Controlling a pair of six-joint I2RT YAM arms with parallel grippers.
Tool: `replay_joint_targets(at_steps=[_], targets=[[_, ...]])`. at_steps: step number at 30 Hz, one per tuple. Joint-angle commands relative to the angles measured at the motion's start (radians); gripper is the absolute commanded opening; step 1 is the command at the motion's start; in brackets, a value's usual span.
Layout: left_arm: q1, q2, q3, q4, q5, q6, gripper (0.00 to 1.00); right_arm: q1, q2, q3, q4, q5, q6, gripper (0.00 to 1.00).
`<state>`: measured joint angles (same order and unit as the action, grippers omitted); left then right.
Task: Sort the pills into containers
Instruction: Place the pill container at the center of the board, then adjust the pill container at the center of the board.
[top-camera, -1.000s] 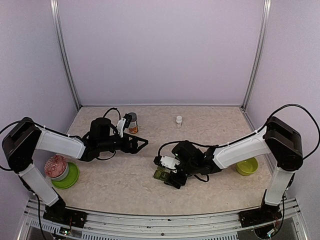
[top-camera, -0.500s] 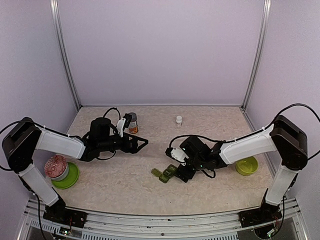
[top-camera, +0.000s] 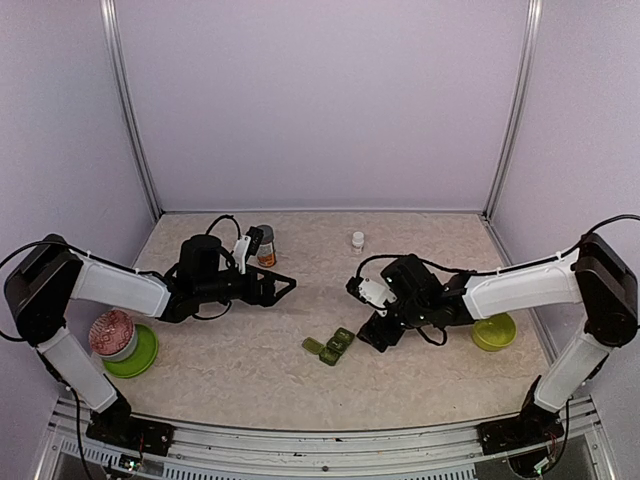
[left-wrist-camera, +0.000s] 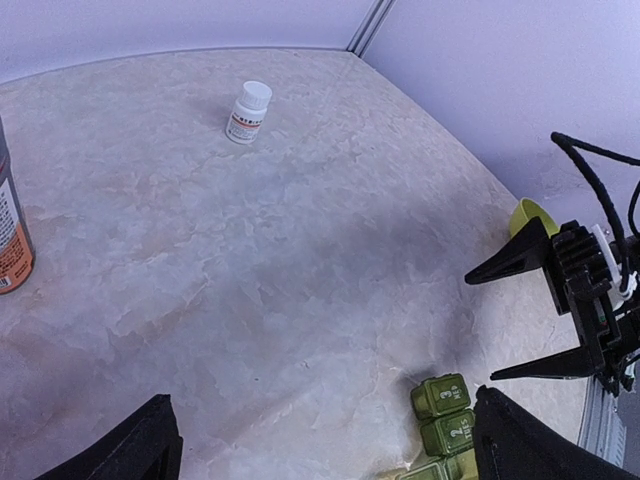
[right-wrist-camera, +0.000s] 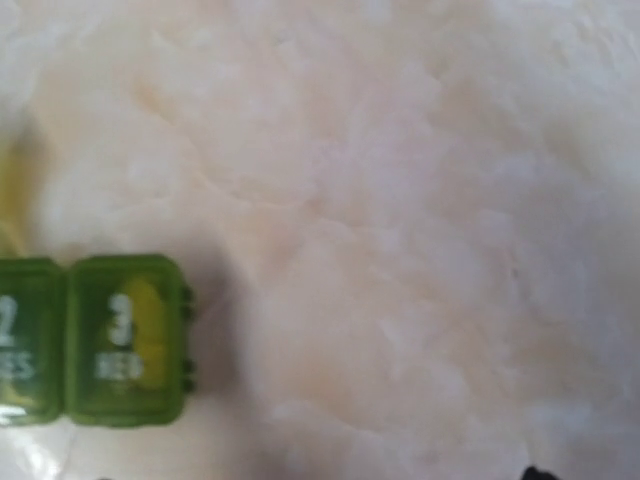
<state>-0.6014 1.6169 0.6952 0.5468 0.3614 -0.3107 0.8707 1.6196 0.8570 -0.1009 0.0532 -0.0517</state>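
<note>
Right gripper (top-camera: 376, 335) hangs low w/ jaws wide apart, nothing btw them, just beside the olive-green pill box (top-camera: 330, 347), not touching it. Box lies on the table (top-camera: 430, 250), front-centre, lids no. 2 and 3 shut. Left gripper (top-camera: 284, 288) also wide, empty, well apart from it.

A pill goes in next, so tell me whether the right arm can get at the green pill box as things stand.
Probably yes. The right gripper hangs open just beside the pill box, only bare table between them. The left gripper sits well off to the side, out of the way.
</note>
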Motion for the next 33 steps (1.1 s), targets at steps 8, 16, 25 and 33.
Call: replay_joint_targets(at_steps=[8, 16, 25, 33], targets=[[0.006, 0.011, -0.002, 0.028, 0.016, -0.004, 0.99, -0.014, 0.099, 0.049, -0.016, -0.03, 0.036, 0.85], [0.005, 0.021, 0.001, 0.03, 0.02, -0.008, 0.99, -0.015, 0.171, 0.08, 0.021, -0.073, 0.053, 0.85], [0.007, 0.021, 0.003, 0.028, 0.022, -0.008, 0.99, -0.014, 0.25, 0.165, 0.03, -0.038, 0.07, 0.86], [0.006, 0.019, 0.004, 0.025, 0.024, -0.007, 0.99, -0.014, 0.333, 0.281, 0.031, -0.049, 0.066, 0.86]])
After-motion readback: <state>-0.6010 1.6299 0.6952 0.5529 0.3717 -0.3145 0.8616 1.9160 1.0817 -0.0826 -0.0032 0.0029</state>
